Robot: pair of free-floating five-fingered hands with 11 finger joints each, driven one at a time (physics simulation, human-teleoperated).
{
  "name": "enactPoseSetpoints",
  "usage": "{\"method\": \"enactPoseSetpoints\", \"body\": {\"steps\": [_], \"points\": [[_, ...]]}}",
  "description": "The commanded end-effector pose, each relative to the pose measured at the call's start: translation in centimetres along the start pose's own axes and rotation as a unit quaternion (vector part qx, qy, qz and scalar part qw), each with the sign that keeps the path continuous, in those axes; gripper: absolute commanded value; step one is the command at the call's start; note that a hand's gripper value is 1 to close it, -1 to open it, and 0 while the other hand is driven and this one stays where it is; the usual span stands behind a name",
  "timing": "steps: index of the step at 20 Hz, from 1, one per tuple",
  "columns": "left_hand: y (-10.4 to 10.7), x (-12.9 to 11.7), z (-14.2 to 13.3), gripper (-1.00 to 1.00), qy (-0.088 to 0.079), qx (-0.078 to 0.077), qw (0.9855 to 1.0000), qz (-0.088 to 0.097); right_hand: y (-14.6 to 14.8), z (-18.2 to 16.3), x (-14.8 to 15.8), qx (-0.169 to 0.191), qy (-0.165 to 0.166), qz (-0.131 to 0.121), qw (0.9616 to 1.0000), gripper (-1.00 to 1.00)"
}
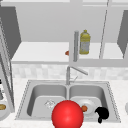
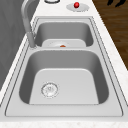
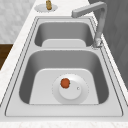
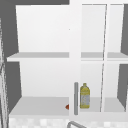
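My right hand (image 1: 102,114) hovers over the front right corner of the sink (image 1: 30,86), just right of the white plate (image 1: 87,103) lying in the right basin. Its dark fingers (image 2: 116,2) hang loose and apart beyond the counter's edge in the left side view, holding nothing. A small orange-red fruit (image 1: 84,108) rests on that plate (image 3: 75,93), seen from the right as a round fruit (image 3: 65,83). A large red ball (image 1: 67,114) sits in front of the sink's front rim, left of the hand.
The faucet (image 1: 68,75) stands behind the divider. A yellow bottle (image 1: 84,42) and a small red thing (image 1: 67,53) are on the open cabinet shelf. A plate with a brown item (image 1: 2,107) lies on the left counter, and a plate with a red fruit (image 2: 76,4) on the right.
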Motion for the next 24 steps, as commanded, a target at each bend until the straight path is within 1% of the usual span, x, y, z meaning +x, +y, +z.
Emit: {"method": "enactPoseSetpoints", "body": {"steps": [1, 6, 11, 13, 15, 17, 19, 20, 21, 22, 23, 24], "points": [[2.7, 1.6, 2.1, 1.0, -0.006, -0.012, 0.9999, 0.0, 0.0, 0.0, 0.0, 0.0, 0.0, 0.0, 1.0, 0.0], [5.5, 3.5, 2.4, 1.0, -0.014, -0.002, 0.9996, 0.024, 0.0, 0.0, 0.0, 0.0, 0.0, 0.0, 1.0, 0.0], [8.2, 4.7, 2.6, 1.0, -0.022, 0.004, 0.9985, 0.05, 0.0, 0.0, 0.0, 0.0, 0.0, 0.0, 1.0, 0.0], [9.4, 5.1, 2.6, 1.0, -0.024, 0.005, 0.9978, 0.062, 0.0, 0.0, 0.0, 0.0, 0.0, 0.0, 1.0, 0.0], [10.4, 5.4, 2.5, 1.0, -0.026, 0.006, 0.9967, 0.077, 0.0, 0.0, 0.0, 0.0, 0.0, 0.0, 1.0, 0.0], [11.6, 6.1, 2.6, 1.0, -0.032, 0.015, 0.9951, 0.092, 0.0, 0.0, 0.0, 0.0, 0.0, 0.0, 1.0, 0.0], [12.4, 6.7, 2.6, 1.0, -0.04, 0.023, 0.9942, 0.098, 0.0, 0.0, 0.0, 0.0, 0.0, 0.0, 1.0, 0.0], [12.6, 6.6, 2.2, 1.0, -0.043, 0.025, 0.9944, 0.094, 0.0, 0.0, 0.0, 0.0, 0.0, 0.0, 1.0, 0.0], [12.4, 7.0, 2.0, 1.0, -0.045, 0.028, 0.9941, 0.095, 0.0, 0.0, 0.0, 0.0, 0.0, 0.0, 1.0, 0.0], [12.5, 7.1, 1.5, -1.0, -0.036, 0.034, 0.9945, 0.093, 0.0, 0.0, 0.0, 0.0, 0.0, 0.0, 1.0, 0.0], [12.7, 7.2, 1.1, -1.0, -0.022, 0.039, 0.9951, 0.088, 0.0, 0.0, 0.0, 0.0, 0.0, 0.0, 1.0, 0.0], [11.9, 9.1, 1.4, -1.0, -0.037, 0.01, 0.9949, 0.094, 0.0, 0.0, 0.0, 0.0, 0.0, 0.0, 1.0, 0.0]]}}
